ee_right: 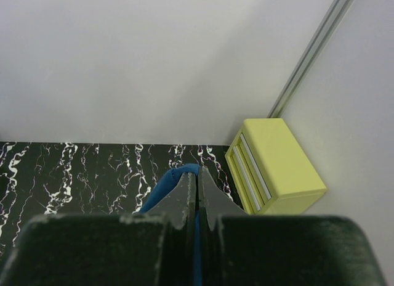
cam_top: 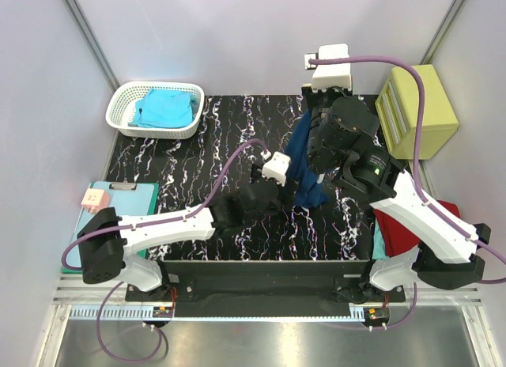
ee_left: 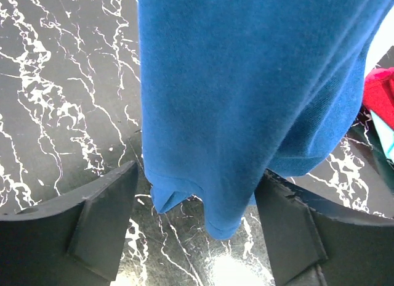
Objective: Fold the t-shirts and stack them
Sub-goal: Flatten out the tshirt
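Observation:
The navy blue t-shirt (cam_top: 303,157) hangs bunched from my right gripper (cam_top: 315,114), raised above the black marble table (cam_top: 174,161). In the right wrist view that gripper (ee_right: 197,175) is shut on a fold of the blue fabric (ee_right: 169,178). My left gripper (ee_left: 197,236) is open low over the table, and the shirt's lower hem (ee_left: 234,113) hangs between its fingers (ee_left: 92,224) without being pinched. The chest print is hidden. A turquoise tee (cam_top: 164,107) lies in the basket. A red tee (cam_top: 415,225) lies at the right edge.
A white basket (cam_top: 126,94) stands at the back left. A yellow drawer box (cam_top: 419,110) stands at the back right, also in the right wrist view (ee_right: 277,163). A teal clipboard (cam_top: 118,202) with a pink tag lies at the left edge.

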Available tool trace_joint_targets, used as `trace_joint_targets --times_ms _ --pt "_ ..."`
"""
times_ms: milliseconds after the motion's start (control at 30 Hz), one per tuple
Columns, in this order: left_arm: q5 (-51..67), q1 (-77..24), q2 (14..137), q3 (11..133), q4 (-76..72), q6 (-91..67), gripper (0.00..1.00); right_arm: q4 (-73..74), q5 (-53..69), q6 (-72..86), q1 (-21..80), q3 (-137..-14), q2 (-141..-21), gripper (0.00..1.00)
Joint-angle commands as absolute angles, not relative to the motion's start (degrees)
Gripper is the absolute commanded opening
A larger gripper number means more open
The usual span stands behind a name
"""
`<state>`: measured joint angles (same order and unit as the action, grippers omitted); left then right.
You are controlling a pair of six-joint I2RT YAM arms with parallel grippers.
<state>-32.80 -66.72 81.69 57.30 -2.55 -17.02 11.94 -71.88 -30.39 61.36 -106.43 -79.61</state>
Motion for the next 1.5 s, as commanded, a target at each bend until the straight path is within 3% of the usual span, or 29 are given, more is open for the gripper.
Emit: trace_joint_targets --times_ms 0,567,833,1467 --pt "-34.6 -66.7 79.3 57.9 -5.3 -17.1 0.80 9.9 -70.8 -30.6 62.0 -106.8 -77.5 0.00" --pt "-42.0 -64.5 75.9 54.9 -2.1 -20.0 0.76 9.9 -70.7 -30.1 62.0 -106.0 -77.4 0.00" --pt "-37.2 -64.2 72.3 51.8 -6.2 -17.8 0.87 9.8 -70.3 -29.9 62.0 -105.8 -77.6 0.00" --pt "-35.9 -60.2 70.8 51.5 -5.8 -17.9 0.90 9.9 -70.0 -29.7 62.0 -106.2 -78.0 0.00"
